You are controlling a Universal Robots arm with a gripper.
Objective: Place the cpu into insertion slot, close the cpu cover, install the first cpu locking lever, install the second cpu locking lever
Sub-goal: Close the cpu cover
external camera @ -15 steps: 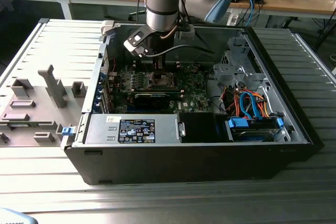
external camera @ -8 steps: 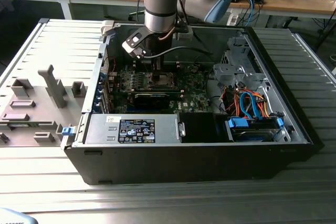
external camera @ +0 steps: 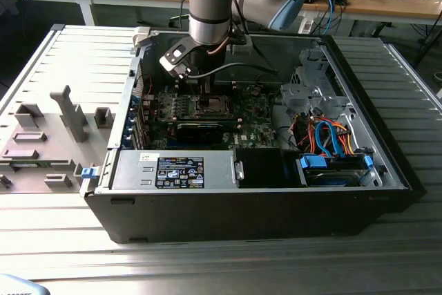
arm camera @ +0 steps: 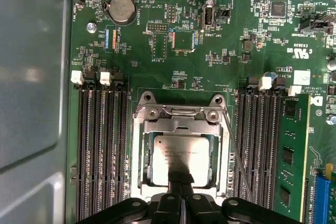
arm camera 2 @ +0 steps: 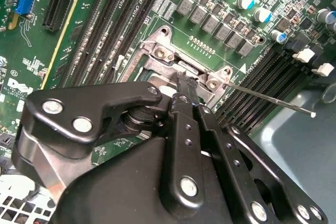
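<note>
Gripper [arm camera: 181, 171], fingers pressed together, above cpu [arm camera: 178, 148]; case [external camera: 242, 213] on ribbed metal table [external camera: 207, 267].

The black metal gripper [arm camera: 181, 167], cut off at the first wrist view's edge, covers one side of the dull silver-grey square cpu [arm camera: 178, 148]. In the second wrist view it hides most of the silver-rimmed insertion slot [arm camera 2: 161, 56].

The case [external camera: 242, 205] lies open from above. Over the insertion slot [arm camera: 139, 150] that room is taken by the end effector [arm camera: 181, 174], fingers pressed together, tip down at the cpu [arm camera: 176, 148]. Memory slots [arm camera: 102, 150] flank it on both sides, and a wire lever [arm camera: 234, 156] slants across the gap by one bank. Toward the exterior view's right, a metal cage [external camera: 305, 88] and tangled cables [external camera: 324, 136] crowd the case; a silver box [external camera: 173, 168] fills the side nearest that camera.
</note>
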